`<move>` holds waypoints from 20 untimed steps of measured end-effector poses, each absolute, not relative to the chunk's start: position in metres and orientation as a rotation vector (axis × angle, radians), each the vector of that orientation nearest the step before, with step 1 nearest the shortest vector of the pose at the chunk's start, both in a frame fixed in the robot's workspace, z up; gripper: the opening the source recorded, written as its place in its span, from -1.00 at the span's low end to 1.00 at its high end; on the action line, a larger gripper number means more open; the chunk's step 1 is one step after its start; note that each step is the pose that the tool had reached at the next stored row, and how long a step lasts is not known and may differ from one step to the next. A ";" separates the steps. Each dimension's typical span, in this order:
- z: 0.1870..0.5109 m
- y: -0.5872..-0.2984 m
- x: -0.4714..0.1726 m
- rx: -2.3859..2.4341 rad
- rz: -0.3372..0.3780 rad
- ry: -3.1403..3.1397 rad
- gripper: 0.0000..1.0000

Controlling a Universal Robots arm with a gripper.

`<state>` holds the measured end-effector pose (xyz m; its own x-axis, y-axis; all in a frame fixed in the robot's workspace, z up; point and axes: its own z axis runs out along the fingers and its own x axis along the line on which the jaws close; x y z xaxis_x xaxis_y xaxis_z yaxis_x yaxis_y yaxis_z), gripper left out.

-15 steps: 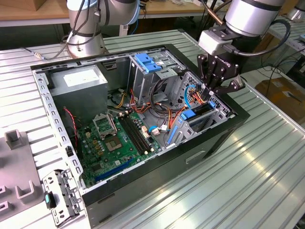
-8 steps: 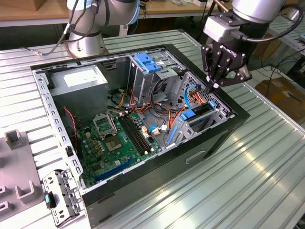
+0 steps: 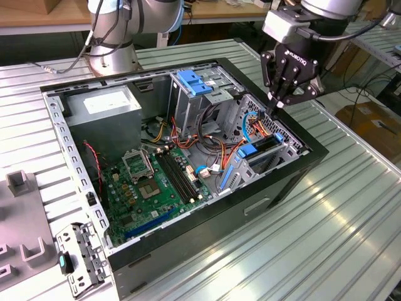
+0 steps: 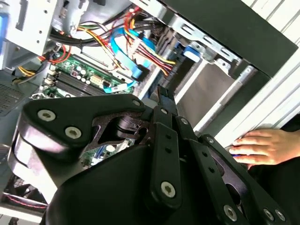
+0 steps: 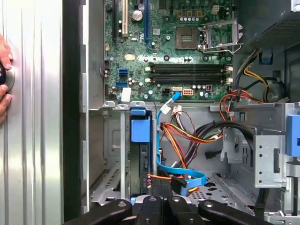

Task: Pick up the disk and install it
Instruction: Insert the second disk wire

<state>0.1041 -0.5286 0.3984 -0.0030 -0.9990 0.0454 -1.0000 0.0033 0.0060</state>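
Observation:
The disk (image 3: pixel 265 145) stands on edge in the drive bay at the case's corner on the exterior view's right. It is dark, with bright blue carrier rails and a blue end tab (image 5: pixel 140 124). In the first wrist view its dark edge (image 5: pixel 142 164) runs down inside the bay beside a blue rail. My gripper (image 3: pixel 278 104) hangs just above that bay with its black fingers (image 5: pixel 161 199) pressed together and nothing between them. A small gap separates the tips from the disk. In the second wrist view the fingertips (image 4: pixel 164 96) point toward the bay and its cables.
The open black case (image 3: pixel 301 166) lies on a ribbed metal table and holds a green motherboard (image 3: pixel 153 182), a grey power supply (image 3: pixel 103 106), bundled cables (image 3: pixel 216 141) and a wide blue latch (image 3: pixel 191 81). A hand (image 4: pixel 262 145) rests on the table beside the case. A metal bracket (image 3: pixel 81 257) lies at the exterior view's left.

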 end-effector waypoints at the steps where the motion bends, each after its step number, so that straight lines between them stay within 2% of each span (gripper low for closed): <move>1: 0.398 -0.526 0.105 2.189 0.041 -2.196 -0.79; 9: 0.393 -0.498 0.108 2.155 0.055 -2.161 -0.79; 20: 0.391 -0.495 0.108 2.138 0.063 -2.144 -0.79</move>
<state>0.1079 -0.4951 0.3912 0.0001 -0.9940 0.1091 -0.9987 0.0054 0.0498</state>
